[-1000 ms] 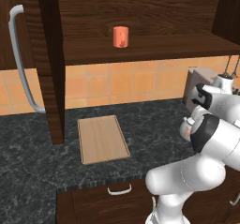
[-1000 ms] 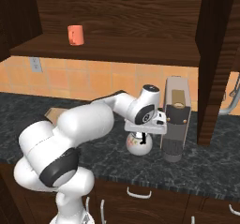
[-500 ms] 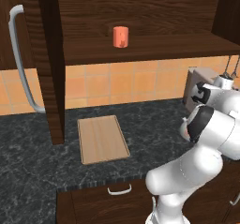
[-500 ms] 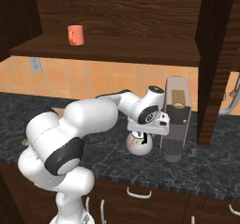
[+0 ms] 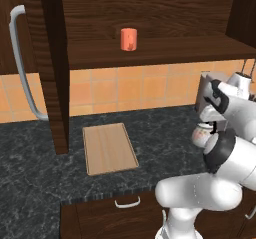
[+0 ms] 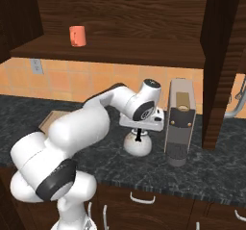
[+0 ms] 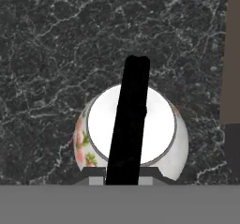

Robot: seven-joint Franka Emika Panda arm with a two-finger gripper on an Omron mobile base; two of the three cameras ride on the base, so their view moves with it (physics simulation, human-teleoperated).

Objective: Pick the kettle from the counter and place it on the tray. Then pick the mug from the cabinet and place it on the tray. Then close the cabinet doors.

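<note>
The small white kettle point(image 6: 138, 146) hangs just above the dark counter point(image 5: 30, 178), right of the light-wood tray point(image 5: 109, 148). My gripper point(image 6: 139, 131) hangs straight over it. In the hand view, the gripper point(image 7: 123, 174) has its tips pressed against both sides of the kettle's point(image 7: 159, 124) black upright handle, so it is shut on it. From the left, the kettle point(image 5: 201, 134) peeks out beside my arm. The orange-red mug point(image 5: 128, 38) sits on the cabinet shelf point(image 5: 165, 53); both cabinet doors point(image 5: 20, 58) stand open.
A grey boxy appliance point(image 6: 178, 121) stands just right of the kettle, a short gap away. The right cabinet door point(image 6: 218, 65) hangs open beyond it. The left door's silver bar handle point(image 5: 22, 73) juts out over the counter's left end. A drawer front point(image 5: 125, 210) lies below.
The jaws have closed in from wide open onto the kettle's handle. The hand has barely shifted; the kettle has moved with it, mug and tray have stayed put.
</note>
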